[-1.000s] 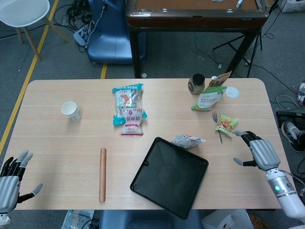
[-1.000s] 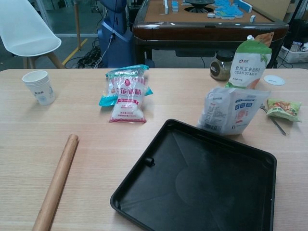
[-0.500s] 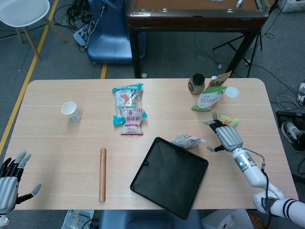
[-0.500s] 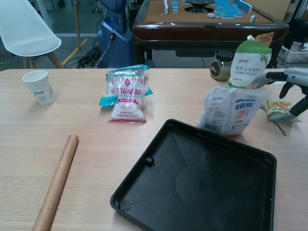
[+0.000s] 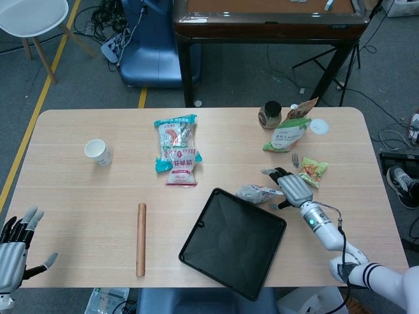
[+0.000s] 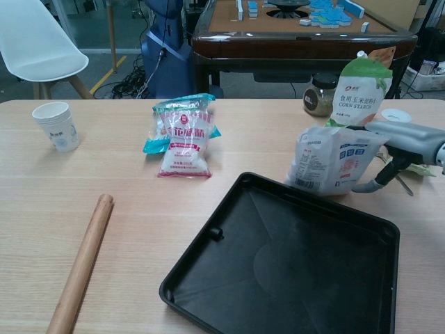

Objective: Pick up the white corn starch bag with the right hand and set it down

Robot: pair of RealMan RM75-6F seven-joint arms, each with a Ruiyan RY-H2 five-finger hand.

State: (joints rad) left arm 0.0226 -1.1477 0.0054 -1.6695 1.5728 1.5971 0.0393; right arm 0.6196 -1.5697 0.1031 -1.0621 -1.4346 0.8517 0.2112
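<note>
Since a second ago the right hand (image 5: pixel 292 188) has swung in from the bench's right edge, past the snack packet (image 5: pixel 312 171), and now sits at the white bag (image 5: pixel 256 193), fingers apart and curved around the bag's right end; whether they touch the film I cannot tell. From the chest view the hand (image 6: pixel 402 149) shows as grey metal with dark curled fingers (image 6: pixel 379 182) just beside the bag (image 6: pixel 332 161), nothing clamped. That bag is crinkled, glossy white plastic with blue print, slumped on the pale wood-grain bench (image 5: pixel 78 190) just beyond the far right corner of the tray (image 5: pixel 233 241), a matte black, shallow square with rounded corners. Behind it a green-and-white starch pouch (image 6: pixel 360 92) stands upright, with a dark-lidded jar (image 5: pixel 269 114) beside it. A metal fork (image 5: pixel 298 175) lies between hand and snack packet. Near the bench's middle two soft packets (image 5: pixel 177 149) overlap, one teal, one pink-trimmed. A smooth wooden rolling pin (image 5: pixel 141 239) lies lengthwise toward the near left, and a white paper cup (image 5: pixel 97 152) stands upright at far left. The left hand (image 5: pixel 16 246) stays at the near left corner, its fingers spread, holding nothing.
</note>
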